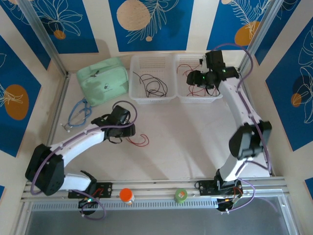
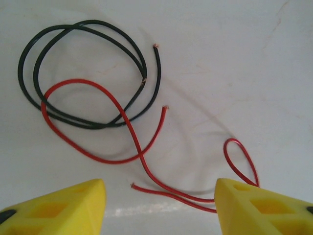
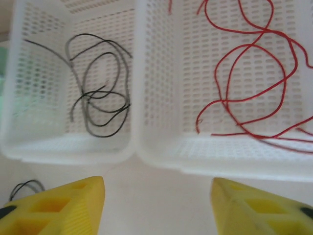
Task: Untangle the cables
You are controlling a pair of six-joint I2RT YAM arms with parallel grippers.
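Far left first: the left arm reaches from its near-corner base out over the counter (image 1: 186, 142), wrist bent down. The left tool (image 2: 159, 196) has its jaws standing wide, with nothing between them.

Just ahead of it lies the tangle. The black cable (image 2: 93, 22) is coiled in a double loop up and to the left. The red cable (image 2: 133, 134) arcs across that coil, then trails back toward the tool. Its tail runs crosswise, side to side, low between the two fingers. A small red loop sits against the right fingertip (image 2: 244, 196).

So this arm is by far the nearer one. To my eye the coming grab turns on that crosswise tail, with the black coil lying beyond it.

Moving right, the right arm stretches up the counter's far side, elbow out. The right tool (image 3: 156, 196) is also wide and empty. It hovers at the near rims of two white baskets, well apart from the tangle. The black-wire basket (image 3: 73, 152) holds dark strands and the red-wire basket (image 3: 220, 156) holds red ones.
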